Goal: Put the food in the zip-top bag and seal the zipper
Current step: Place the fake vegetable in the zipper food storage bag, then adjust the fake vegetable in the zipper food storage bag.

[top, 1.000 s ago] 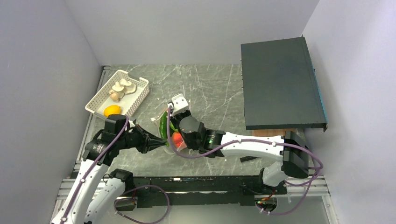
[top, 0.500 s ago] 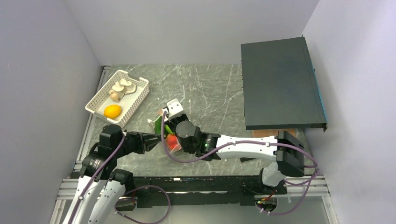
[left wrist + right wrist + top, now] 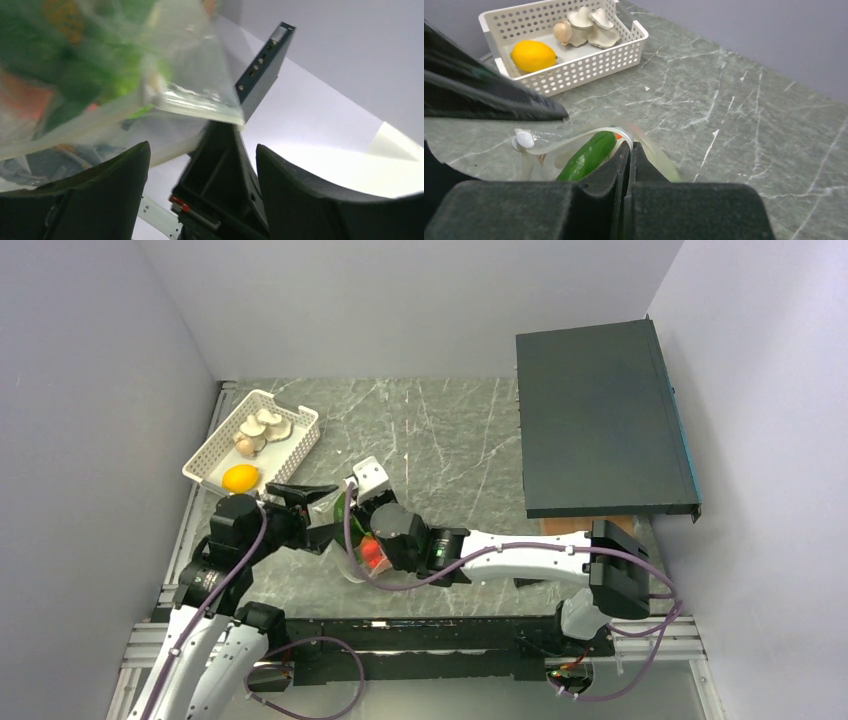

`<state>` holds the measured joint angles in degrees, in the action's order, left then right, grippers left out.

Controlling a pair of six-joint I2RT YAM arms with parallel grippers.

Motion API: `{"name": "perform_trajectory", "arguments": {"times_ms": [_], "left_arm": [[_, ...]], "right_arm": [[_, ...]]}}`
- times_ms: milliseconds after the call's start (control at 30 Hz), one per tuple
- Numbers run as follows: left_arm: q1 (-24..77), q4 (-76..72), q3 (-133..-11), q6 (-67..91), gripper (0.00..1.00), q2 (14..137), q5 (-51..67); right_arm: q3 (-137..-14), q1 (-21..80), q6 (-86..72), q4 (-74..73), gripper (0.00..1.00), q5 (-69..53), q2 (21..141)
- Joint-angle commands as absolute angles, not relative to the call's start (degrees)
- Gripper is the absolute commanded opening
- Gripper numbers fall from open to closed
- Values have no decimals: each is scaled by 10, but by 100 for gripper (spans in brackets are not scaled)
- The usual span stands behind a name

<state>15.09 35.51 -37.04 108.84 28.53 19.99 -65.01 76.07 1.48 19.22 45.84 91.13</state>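
My left gripper (image 3: 201, 146) stands wide open with nothing between its fingers. In its wrist view the zip-top bag (image 3: 195, 85) sits just ahead of the tips, and I cannot tell whether either finger brushes the plastic. My right gripper (image 3: 629, 145) is clamped tight, fingers pressed together on the bag's rim, right at the zipper (image 3: 571, 134). The rim curves away from my fingertips and the mouth looks unsealed. The bag is near the front middle of the marble table (image 3: 734, 115), between my two wrists. Inside it I see a dark green long vegetable (image 3: 588, 156) and a red-orange fruit (image 3: 375, 552). Well apart, at the far left, the white basket (image 3: 589, 62) holds the yellow citrus (image 3: 533, 56) and pale mushrooms (image 3: 586, 25).
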Motion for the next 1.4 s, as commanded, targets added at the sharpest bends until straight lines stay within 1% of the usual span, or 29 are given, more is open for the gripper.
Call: {"name": "perform_trajectory", "arguments": {"times_ms": [0,100,200,267,333,467,567,600,700,733,833,1000,1100,1133,1200,1333,1367], "left_arm": [[144,319,-442,868,82,293,150],[140,425,-541,680,81,326,157],[140,548,-622,541,79,370,127],[140,586,-628,492,74,381,128],[141,568,-596,465,72,382,176],[140,485,-500,475,70,384,312],[141,468,-466,480,69,383,327],[140,471,-463,480,67,381,318],[140,484,-459,480,54,376,289],[140,489,-457,479,53,375,279],[141,483,-435,486,42,368,265],[140,415,-387,505,43,374,315],[142,402,-380,503,43,375,319],[142,392,-374,507,42,371,321],[142,371,-362,516,33,362,325],[142,330,-350,520,25,366,347],[142,319,-347,520,18,370,355]], "right_arm": [[-673,729,-88,147,0,376,864],[-672,705,-132,114,0,326,848],[-671,678,-181,88,0,277,837],[-668,663,-214,84,0,251,830],[-669,658,-229,82,0,241,827],[-678,657,-241,78,0,239,829],[-681,656,-245,74,0,236,831],[-681,656,-247,73,0,236,831],[-679,655,-250,73,0,235,830],[-679,655,-249,73,0,234,829],[-679,655,-250,71,0,235,828],[-683,655,-250,70,0,235,831],[-681,655,-253,68,0,233,830],[-681,655,-254,67,0,232,829],[-678,655,-254,67,0,227,827],[-665,655,-239,71,0,206,817],[-663,654,-237,72,0,200,814]]}}
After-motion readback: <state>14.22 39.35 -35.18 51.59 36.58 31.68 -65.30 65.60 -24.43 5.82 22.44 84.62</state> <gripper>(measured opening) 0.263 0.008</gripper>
